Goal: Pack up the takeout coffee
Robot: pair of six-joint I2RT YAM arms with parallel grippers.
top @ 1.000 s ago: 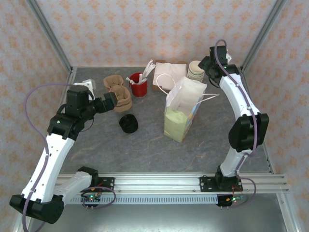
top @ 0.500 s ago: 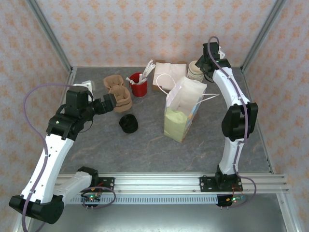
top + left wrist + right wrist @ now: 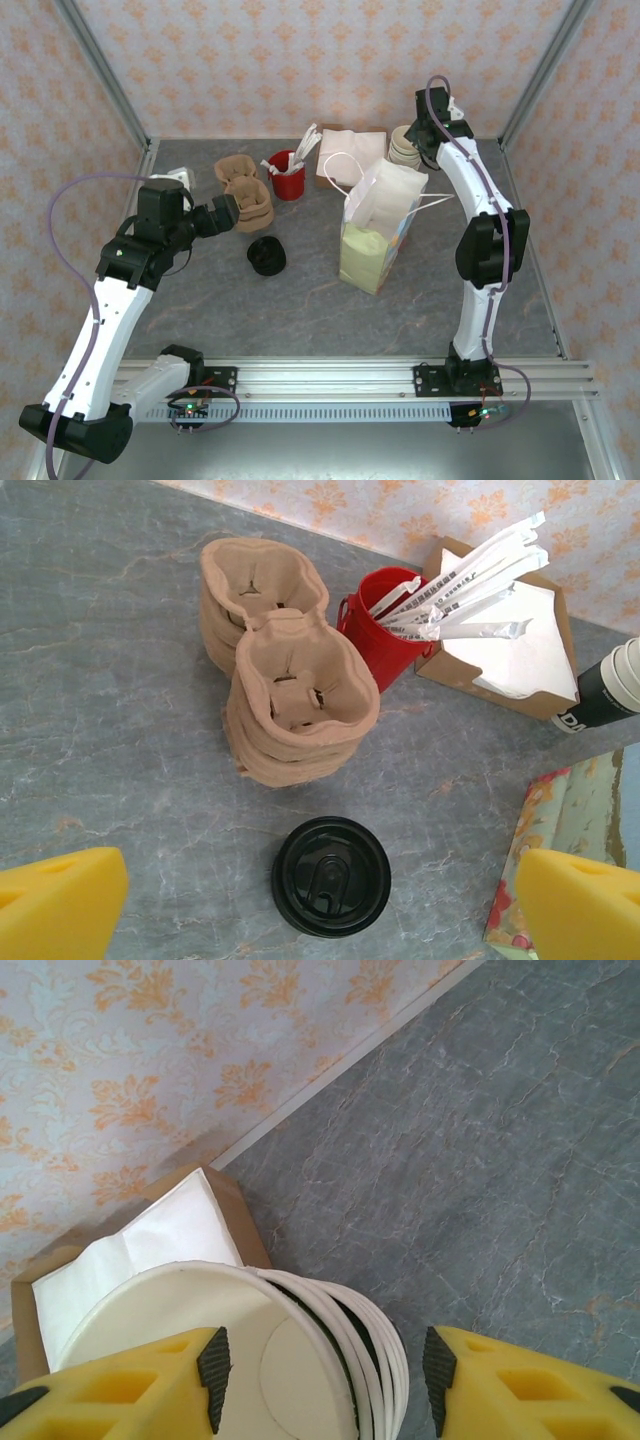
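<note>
Just ahead of the left gripper (image 3: pixel 320 908), jaws spread wide, stands a short stack of black cup lids, upright and centred: left arm's clearly nearer.

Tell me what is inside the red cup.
The red cup holds a bundle of white paper-wrapped sticks, leaning out over its rim. They cover the bottom, so anything beneath cannot be seen.
</note>
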